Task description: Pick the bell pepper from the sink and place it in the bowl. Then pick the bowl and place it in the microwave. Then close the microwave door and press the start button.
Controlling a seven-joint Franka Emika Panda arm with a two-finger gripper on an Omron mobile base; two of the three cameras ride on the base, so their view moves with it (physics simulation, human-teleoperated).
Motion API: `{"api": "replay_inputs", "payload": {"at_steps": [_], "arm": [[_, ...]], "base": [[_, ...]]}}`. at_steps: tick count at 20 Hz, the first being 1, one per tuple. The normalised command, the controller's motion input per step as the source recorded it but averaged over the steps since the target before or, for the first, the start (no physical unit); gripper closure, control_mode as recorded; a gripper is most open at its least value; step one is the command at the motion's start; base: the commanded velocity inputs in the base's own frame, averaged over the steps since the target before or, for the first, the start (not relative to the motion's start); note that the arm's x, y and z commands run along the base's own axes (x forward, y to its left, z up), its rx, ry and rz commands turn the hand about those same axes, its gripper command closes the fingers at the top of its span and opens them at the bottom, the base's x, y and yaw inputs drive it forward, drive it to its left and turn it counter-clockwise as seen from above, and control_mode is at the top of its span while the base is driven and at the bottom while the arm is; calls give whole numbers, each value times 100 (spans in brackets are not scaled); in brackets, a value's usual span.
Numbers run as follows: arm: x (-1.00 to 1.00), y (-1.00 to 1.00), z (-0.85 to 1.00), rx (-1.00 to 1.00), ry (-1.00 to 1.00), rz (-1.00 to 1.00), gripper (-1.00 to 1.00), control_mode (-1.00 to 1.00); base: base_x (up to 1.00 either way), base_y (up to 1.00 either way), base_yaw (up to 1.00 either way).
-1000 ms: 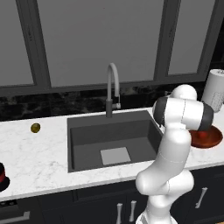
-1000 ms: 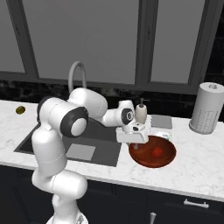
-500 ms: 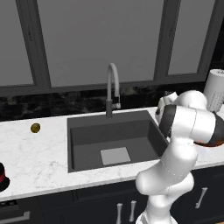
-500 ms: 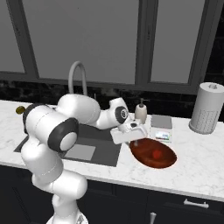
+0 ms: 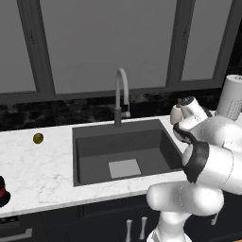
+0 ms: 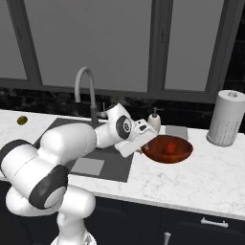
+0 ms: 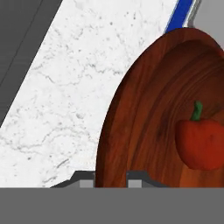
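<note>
The reddish-brown bowl (image 6: 178, 152) hangs a little above the white counter right of the sink (image 6: 72, 143), and the red bell pepper (image 6: 168, 148) lies inside it. My gripper (image 6: 143, 142) is shut on the bowl's left rim. In the hand view the gripper (image 7: 111, 178) has one fingertip on each side of the bowl (image 7: 144, 113) rim. There the bell pepper (image 7: 200, 142) rests in the hollow with its green stem pointing up. The dark sink (image 5: 123, 151) holds just the pale rectangle on its floor. The microwave and its door are out of view.
A curved grey faucet (image 5: 121, 94) stands behind the sink. A soap dispenser (image 6: 154, 119) and a grey pad (image 6: 177, 130) sit just behind the bowl. A paper towel roll (image 6: 225, 119) stands far right. An olive-green ball (image 5: 38, 138) lies on the counter, left.
The gripper was already at the bowl's left rim and has tilted and risen with it. The bowl with the pepper has since risen off the counter.
</note>
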Motion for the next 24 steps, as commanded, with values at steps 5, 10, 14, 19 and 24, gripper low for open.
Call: {"api": "replay_inputs", "payload": {"at_steps": [5,10,14,19,24], "arm": [[-32,3,100,0,-2,65,100,-100],[-31,37,100,0,-1,63,100,-100],[-31,60,78,4,-6,40,100,-100],[-9,65,83,9,-3,23,100,-100],[-18,62,86,2,0,21,100,-100]], "base": [[0,0,0],[0,0,0],[0,0,0],[0,0,0],[0,0,0]]}}
